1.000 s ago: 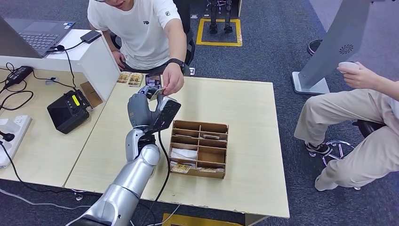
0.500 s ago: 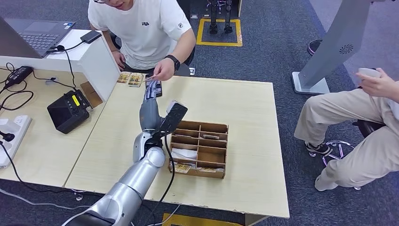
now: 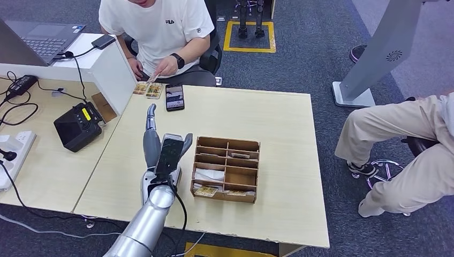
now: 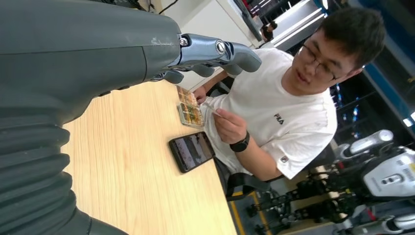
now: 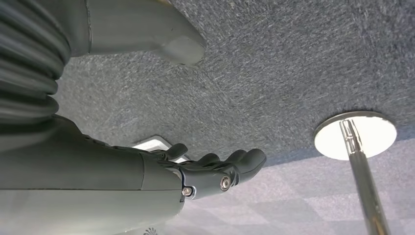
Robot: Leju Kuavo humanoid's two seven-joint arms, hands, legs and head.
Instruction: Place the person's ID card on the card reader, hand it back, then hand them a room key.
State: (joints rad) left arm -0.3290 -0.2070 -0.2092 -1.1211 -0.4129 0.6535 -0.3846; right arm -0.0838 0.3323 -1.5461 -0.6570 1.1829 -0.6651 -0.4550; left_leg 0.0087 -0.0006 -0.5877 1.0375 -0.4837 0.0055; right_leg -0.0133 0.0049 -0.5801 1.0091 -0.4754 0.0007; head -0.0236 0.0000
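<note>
- Left hand (image 3: 151, 140) at frame centre-left over the light wooden tabletop (image 3: 278, 128): fingers (image 4: 215, 51) spread, holding nothing.
- Right hand (image 5: 205, 171) over grey carpet, fingers loosely extended, empty.
- Small card (image 3: 154, 78), upper left, pinched in the seated person's hand (image 3: 166, 66).
- Black smartphone (image 3: 174, 97) flat near the tabletop's far edge.

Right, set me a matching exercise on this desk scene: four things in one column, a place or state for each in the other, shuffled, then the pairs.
Things:
1. phone
2. wooden organizer
3. left hand
4. card

Places or states:
A. held in the person's fingers
B. open above the table, holding nothing
C. lying flat, screen up, near the table's far edge
D. standing just right of the robot's left arm

Pairs: 1-C, 2-D, 3-B, 4-A
</note>
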